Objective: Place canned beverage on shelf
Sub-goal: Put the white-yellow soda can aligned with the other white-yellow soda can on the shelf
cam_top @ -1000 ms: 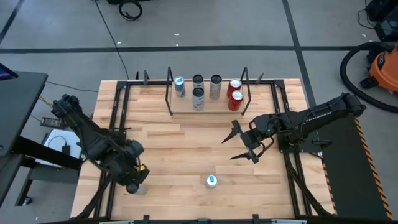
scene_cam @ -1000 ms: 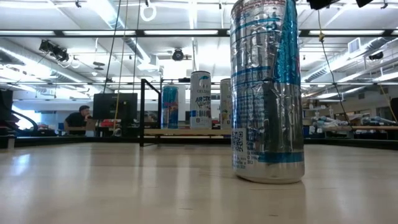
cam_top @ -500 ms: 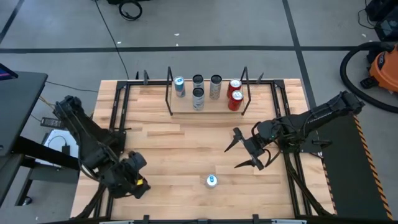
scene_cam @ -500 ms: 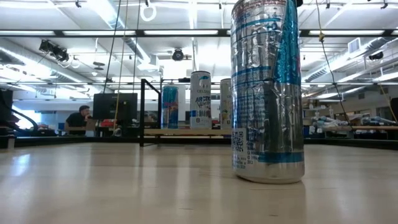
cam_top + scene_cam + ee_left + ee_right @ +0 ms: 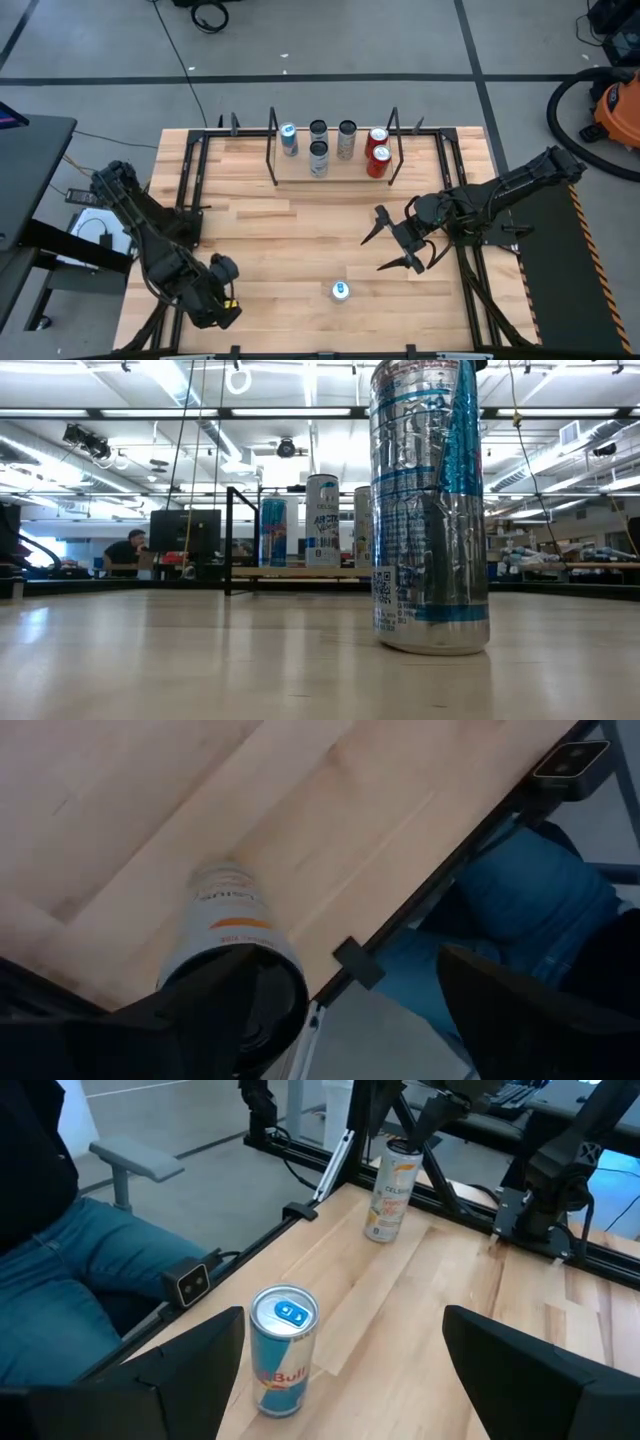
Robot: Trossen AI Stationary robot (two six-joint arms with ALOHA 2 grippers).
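Only right wrist view showed blue can (image 5: 283, 1348) reading "Red Bull"; white can (image 5: 391, 1190) behind. We saw right gripper (image 5: 398, 240) and left gripper (image 5: 215, 290) wide, empty.

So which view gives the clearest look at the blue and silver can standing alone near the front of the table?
The right wrist view: the blue and silver can shows whole, top and side, upright on the table. The high view shows only its top. The low view has it close, its top cropped. The left wrist view misses it.
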